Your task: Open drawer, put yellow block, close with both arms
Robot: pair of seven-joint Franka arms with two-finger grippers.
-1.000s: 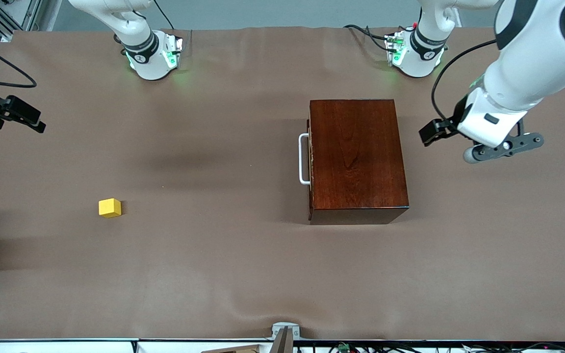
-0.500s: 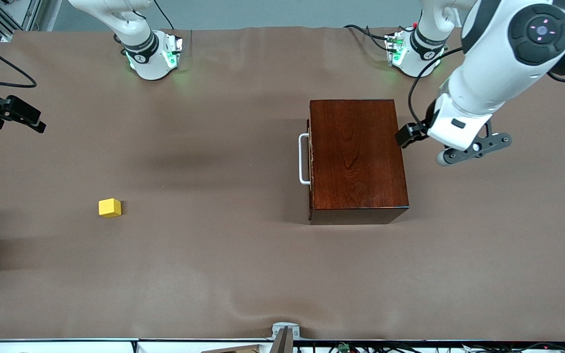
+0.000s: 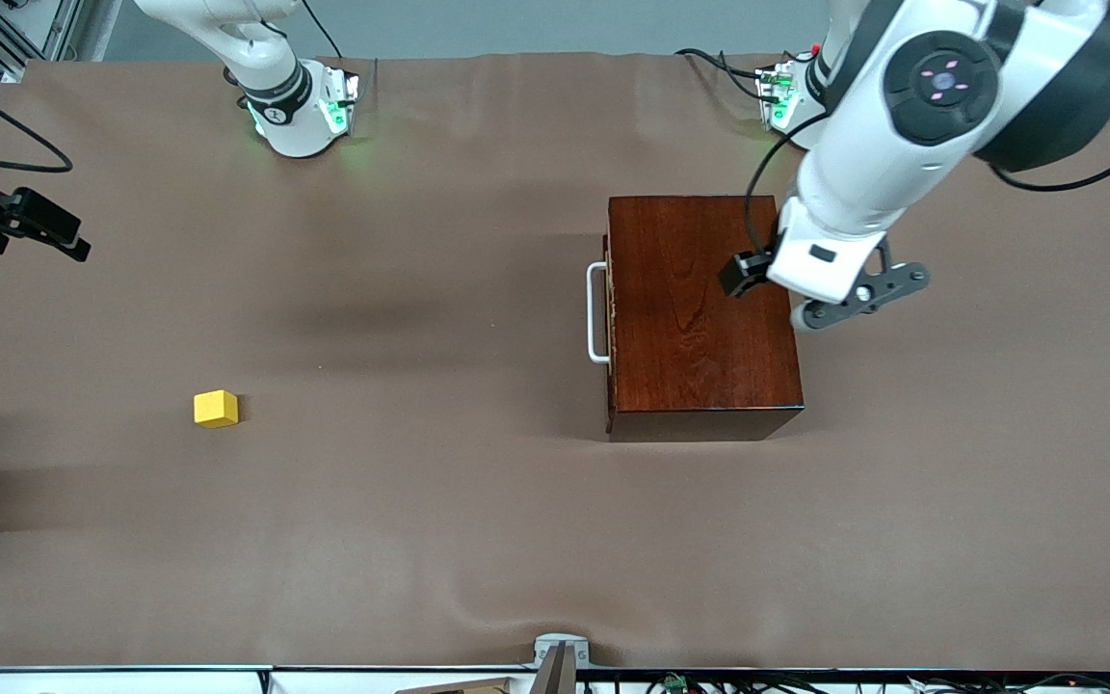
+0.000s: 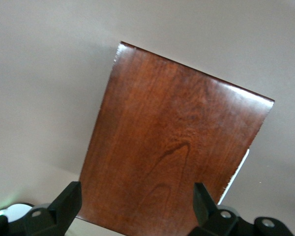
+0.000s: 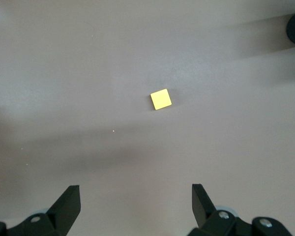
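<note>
The drawer point(image 3: 610, 313) sits shut in its box point(image 3: 700, 313), handle point(image 3: 596, 313) facing the right arm's end of the counter point(image 3: 478, 540). Nothing crowds that handle; bare counter spreads in front of it. The block point(image 3: 216, 409) lies well apart toward the right arm's end, open room all round. Left claw point(image 4: 137, 209) hovers over the box top, jaws wide, empty. Right claw point(image 5: 136, 209) hangs high over the counter near the block, jaws wide, empty.
</note>
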